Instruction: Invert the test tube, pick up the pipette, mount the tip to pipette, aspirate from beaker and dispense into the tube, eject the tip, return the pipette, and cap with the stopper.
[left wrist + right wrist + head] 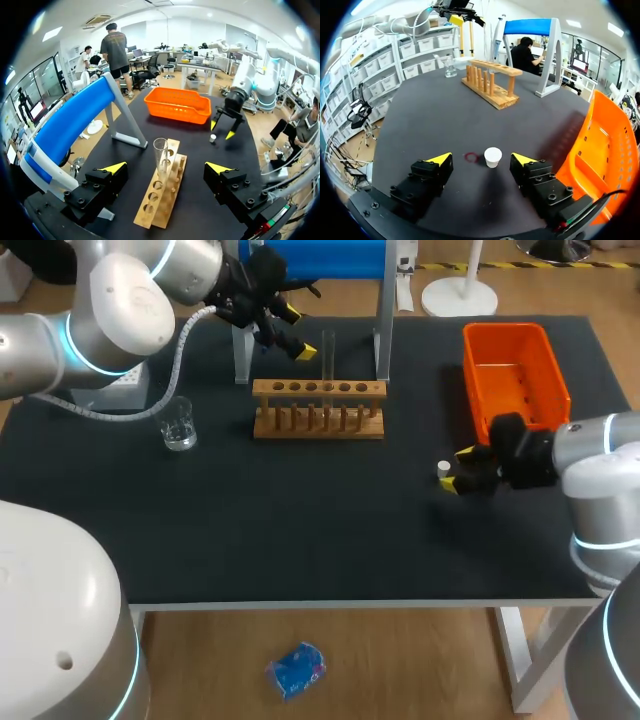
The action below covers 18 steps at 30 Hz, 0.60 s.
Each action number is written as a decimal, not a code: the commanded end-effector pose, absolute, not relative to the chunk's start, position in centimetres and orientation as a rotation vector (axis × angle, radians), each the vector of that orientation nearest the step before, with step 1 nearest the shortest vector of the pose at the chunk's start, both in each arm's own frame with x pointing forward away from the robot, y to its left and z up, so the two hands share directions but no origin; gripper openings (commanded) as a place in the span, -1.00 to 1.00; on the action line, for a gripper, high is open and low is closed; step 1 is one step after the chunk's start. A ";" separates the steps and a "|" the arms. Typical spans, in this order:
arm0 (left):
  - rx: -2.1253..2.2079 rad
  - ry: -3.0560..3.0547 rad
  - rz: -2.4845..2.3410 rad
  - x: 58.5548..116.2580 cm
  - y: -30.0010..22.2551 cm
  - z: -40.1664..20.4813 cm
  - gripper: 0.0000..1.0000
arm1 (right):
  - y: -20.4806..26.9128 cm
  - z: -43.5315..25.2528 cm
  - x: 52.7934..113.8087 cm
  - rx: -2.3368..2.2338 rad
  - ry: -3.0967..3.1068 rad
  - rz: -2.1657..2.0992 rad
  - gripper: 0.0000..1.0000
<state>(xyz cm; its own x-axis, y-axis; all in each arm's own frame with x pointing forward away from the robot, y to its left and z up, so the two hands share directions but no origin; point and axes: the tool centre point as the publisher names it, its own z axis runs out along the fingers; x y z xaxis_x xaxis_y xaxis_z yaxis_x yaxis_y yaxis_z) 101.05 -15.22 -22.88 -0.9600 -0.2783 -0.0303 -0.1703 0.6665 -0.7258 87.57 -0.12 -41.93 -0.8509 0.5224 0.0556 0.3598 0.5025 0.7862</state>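
Observation:
A clear test tube (327, 355) stands upright in the wooden rack (318, 408). My left gripper (297, 332) hovers open just left of the tube's top; in the left wrist view the tube (160, 156) rises between the open fingers of the left gripper (167, 167) without touching them. The small white stopper (444, 470) lies on the black mat. My right gripper (458, 469) is low over it, open. Seen from the right wrist, the stopper (493, 156) sits between the spread fingers of the right gripper (481, 159), clear of both. A glass beaker (178, 425) stands left of the rack.
An orange bin (515, 375) sits at the back right, close beside my right wrist. The blue-topped pipette stand (310, 260) straddles the mat behind the rack. A small red ring mark (471, 157) lies on the mat next to the stopper.

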 end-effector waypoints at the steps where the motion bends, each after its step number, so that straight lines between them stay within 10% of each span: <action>1: -0.373 2.742 -1.170 101.0 -15.2 -22.8 1.00 | 0.3 -42.7 88.3 0.765 2.553 1.269 0.30; 18: -0.373 2.742 -1.170 101.0 -15.2 -22.8 1.00 | 1.0 -43.0 89.6 0.773 2.552 1.287 0.00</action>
<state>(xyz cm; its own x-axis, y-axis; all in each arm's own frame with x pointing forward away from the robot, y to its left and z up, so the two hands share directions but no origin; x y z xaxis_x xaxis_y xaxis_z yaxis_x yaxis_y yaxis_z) 101.05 -15.22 -22.88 -0.9600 -0.2782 -0.0303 -0.1702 0.6664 -0.7259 89.45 0.84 -42.85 -0.8485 0.5245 0.0711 0.3692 0.4903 0.7895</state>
